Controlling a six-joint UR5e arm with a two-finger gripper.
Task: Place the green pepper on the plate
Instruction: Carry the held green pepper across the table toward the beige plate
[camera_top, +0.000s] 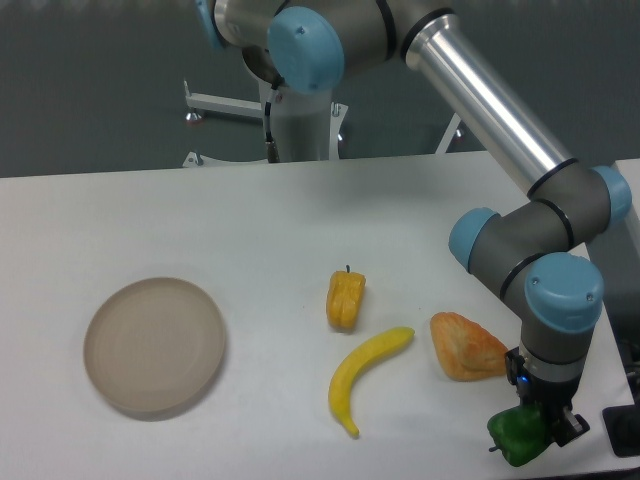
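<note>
Tool (545, 425) sits at the worktop's (300, 220) near right corner, pointing down, closed around the green pepper (518, 436); fingers mostly hidden by the pepper, so grip width reads only as pepper-wide. Pepper looks gripped from above at its top, stem poking left; can't tell if it touches the worktop. The plate (155, 345) lies bare near the left edge, well apart. Between them: croissant (466, 347), banana (366, 378), yellow-orange pepper (346, 299). Judgement: grasp done, carry across not yet; can't tell if it is lifted high enough to clear these.

Dark-green pepper (518, 436), beige plate (155, 346), yellow banana (363, 375)
</note>
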